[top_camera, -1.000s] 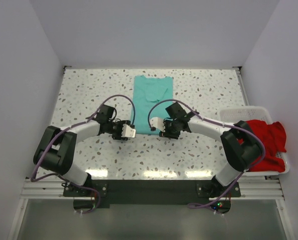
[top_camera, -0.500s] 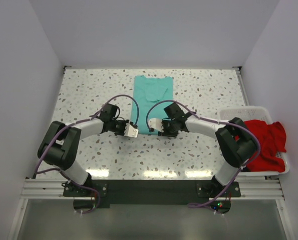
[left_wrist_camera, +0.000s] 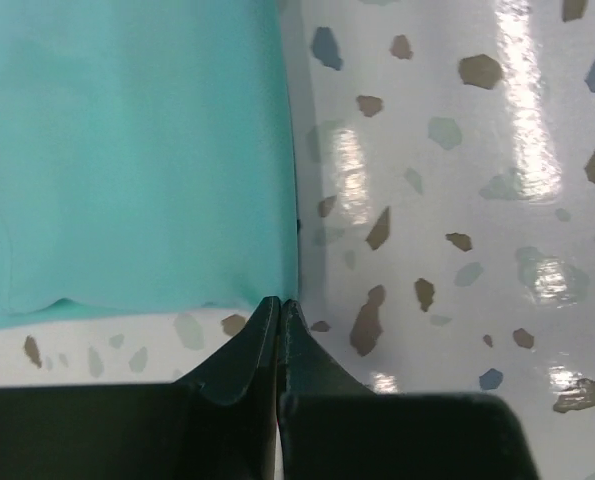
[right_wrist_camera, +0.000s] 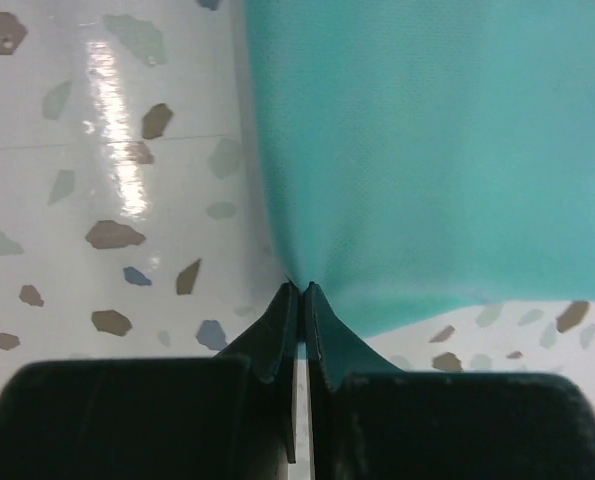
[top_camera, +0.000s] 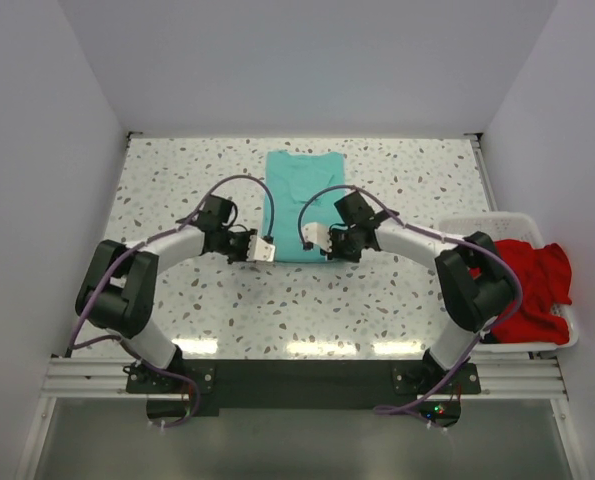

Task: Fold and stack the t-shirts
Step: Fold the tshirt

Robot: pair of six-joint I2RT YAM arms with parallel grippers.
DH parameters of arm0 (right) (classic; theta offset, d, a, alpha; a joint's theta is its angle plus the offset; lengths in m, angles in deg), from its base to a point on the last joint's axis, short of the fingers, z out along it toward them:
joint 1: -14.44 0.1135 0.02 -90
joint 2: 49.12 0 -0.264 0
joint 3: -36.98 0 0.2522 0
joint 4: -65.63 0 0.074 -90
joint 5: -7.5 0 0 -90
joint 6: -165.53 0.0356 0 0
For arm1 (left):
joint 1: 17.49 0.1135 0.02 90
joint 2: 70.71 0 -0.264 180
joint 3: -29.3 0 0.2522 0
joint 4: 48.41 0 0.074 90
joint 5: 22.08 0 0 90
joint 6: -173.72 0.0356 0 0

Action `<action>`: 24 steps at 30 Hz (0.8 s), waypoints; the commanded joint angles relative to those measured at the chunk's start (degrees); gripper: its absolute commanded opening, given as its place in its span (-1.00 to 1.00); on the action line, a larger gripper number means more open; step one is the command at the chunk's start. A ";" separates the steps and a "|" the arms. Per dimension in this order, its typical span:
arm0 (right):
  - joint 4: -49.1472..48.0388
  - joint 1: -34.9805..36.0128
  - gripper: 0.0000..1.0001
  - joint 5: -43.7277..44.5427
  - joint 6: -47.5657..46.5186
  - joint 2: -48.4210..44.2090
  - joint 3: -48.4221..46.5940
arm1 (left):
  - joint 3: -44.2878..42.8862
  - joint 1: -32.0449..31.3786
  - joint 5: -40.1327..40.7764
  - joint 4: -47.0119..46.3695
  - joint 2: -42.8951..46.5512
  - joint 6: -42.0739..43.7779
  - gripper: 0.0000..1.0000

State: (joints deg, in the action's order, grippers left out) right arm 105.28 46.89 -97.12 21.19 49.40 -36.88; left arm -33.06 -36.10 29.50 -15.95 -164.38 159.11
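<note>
No text, label, brand, number or sign could be read in any view

Change: teal shirt (top_camera: 302, 190) now gripped.
Left claw (left_wrist_camera: 280, 305) and right claw (right_wrist_camera: 299, 290) moved up to its near corners; jaws, open before, pinch the hem.
</note>
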 commanded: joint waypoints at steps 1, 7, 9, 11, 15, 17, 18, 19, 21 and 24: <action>6.88 -2.91 -1.00 -2.61 0.13 -2.19 -6.59 | -6.23 2.35 -4.47 4.93 0.76 -4.99 -1.00; 13.57 -4.50 -1.00 -3.32 -1.46 -2.28 -15.03 | -13.88 2.79 -5.09 8.10 1.03 -10.44 -1.00; 15.58 -4.59 -1.00 -3.32 -1.73 -2.02 -16.45 | -15.73 2.79 -5.00 9.07 1.38 -11.41 -1.00; 17.43 -4.67 -1.00 -3.93 -1.81 -2.37 -17.77 | -15.74 2.70 -5.00 10.74 2.17 -11.24 -1.00; 23.05 -3.80 -1.00 -7.18 -1.73 -7.27 -15.24 | -12.06 1.39 -4.83 17.31 7.51 -6.51 -1.00; 24.38 -1.53 -1.00 -8.59 -1.29 -10.44 -10.24 | -8.19 -0.02 -4.39 19.35 10.16 -3.51 -1.00; 25.60 -0.47 -1.00 -8.94 -1.03 -12.11 -8.22 | -6.79 -0.28 -5.00 20.58 12.87 -2.80 -1.00; 26.05 1.55 -1.00 -10.60 0.02 -16.21 -4.37 | -3.99 -0.98 -5.27 23.20 14.29 -1.75 -1.00; 27.89 3.66 -1.00 -12.28 1.17 -20.71 -0.57 | -1.25 -1.78 -6.84 26.11 19.02 -1.13 -1.00; 31.48 6.40 -1.00 -13.86 2.66 -28.02 3.49 | 3.50 -3.62 -8.60 31.21 26.83 -2.35 -1.00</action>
State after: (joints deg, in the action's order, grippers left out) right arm 129.37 52.40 -107.28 21.80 26.96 -35.35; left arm -32.31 -38.90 24.04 6.65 -144.38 155.35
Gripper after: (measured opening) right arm 0.023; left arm 0.018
